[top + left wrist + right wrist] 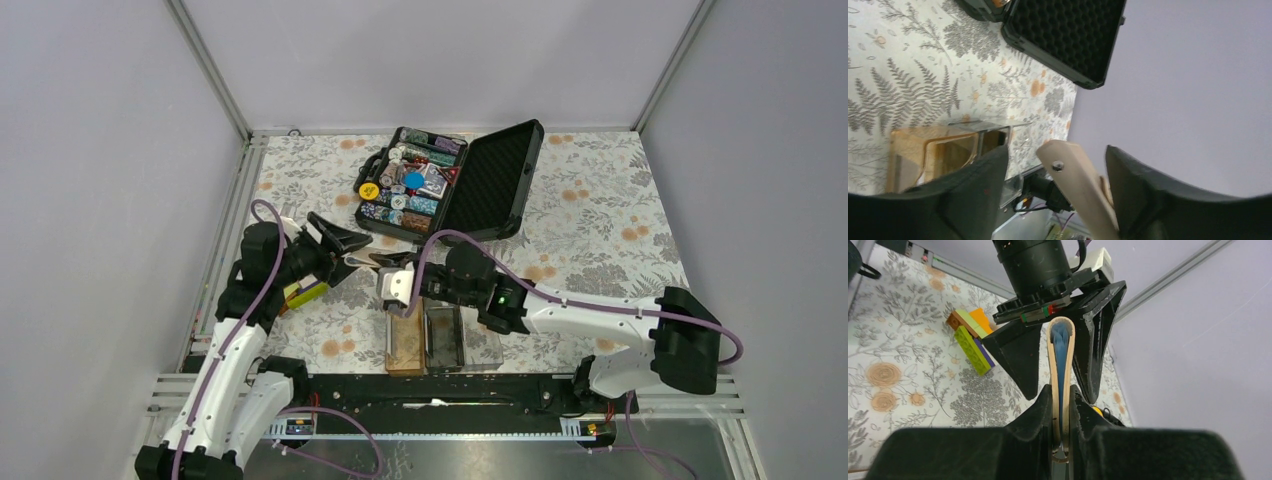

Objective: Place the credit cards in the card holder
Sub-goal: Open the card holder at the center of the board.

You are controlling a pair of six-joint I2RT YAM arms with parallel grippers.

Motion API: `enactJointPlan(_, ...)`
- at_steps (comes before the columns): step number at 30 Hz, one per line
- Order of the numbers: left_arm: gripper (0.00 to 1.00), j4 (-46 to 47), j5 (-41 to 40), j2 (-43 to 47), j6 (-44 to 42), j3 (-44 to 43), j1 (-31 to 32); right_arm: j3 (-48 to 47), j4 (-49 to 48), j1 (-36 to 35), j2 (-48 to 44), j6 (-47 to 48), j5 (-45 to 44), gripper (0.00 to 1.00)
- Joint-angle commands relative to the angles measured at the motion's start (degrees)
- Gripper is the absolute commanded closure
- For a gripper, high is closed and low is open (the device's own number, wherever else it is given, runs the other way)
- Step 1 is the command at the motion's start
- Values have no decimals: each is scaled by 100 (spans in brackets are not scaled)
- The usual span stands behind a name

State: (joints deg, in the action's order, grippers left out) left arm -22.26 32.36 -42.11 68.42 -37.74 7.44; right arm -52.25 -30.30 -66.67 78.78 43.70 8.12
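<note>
Right hand (1062, 412) clamped on the tan card holder (1053, 365). Left hand (1055, 157) wide open, one jaw on each side of that holder, gripping nothing.

left arm (225, 365) rises from its base left of the card holder (462, 338), elbow bent, wrist aimed at the holder. left gripper (355, 255) has its jaws spread wide, one on each side of the end of the tan holder. right arm (590, 310) reaches in high from the holder's right. right gripper (392, 268) is pinched tight on the holder's other end.
</note>
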Motion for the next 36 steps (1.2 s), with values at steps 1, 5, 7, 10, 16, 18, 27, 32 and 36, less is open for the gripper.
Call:
enactJointPlan(1, 37, 612, 279, 185, 220, 105, -32, -84, -590, -225, 220, 777, -557, 98)
enactJointPlan(5, 66, 643, 290, 231, 216, 81, -32, 34, -743, -364, 426, 995, -973, 93)
enactJointPlan(7, 80, 594, 244, 238, 158, 37, -32, 135, -818, -415, 458, 996, -1150, 89)
enactJointPlan(10, 98, 482, 127, 241, -39, -24, -49, 355, -1002, -457, 387, 846, -1389, 72)
enactJointPlan(16, 100, 432, -471, 420, -1363, -320, -94, 666, -703, -461, -122, -285, -1741, 36)
enactJointPlan(18, 100, 430, -766, 589, -2020, -446, -94, 676, -307, -440, -270, -763, -1842, 34)
enactJointPlan(27, 100, 993, 71, 751, -4014, -575, -94, 577, 796, 855, -957, -3551, 239, 34)
enactJointPlan(32, 100, 1747, 1329, 471, -3991, -440, -78, 242, 913, 1490, -984, -5107, 2407, 42)
enactJointPlan(36, 100, 1762, 1988, 179, -4101, -540, -23, 105, 254, 1701, -699, -6214, 3816, 51)
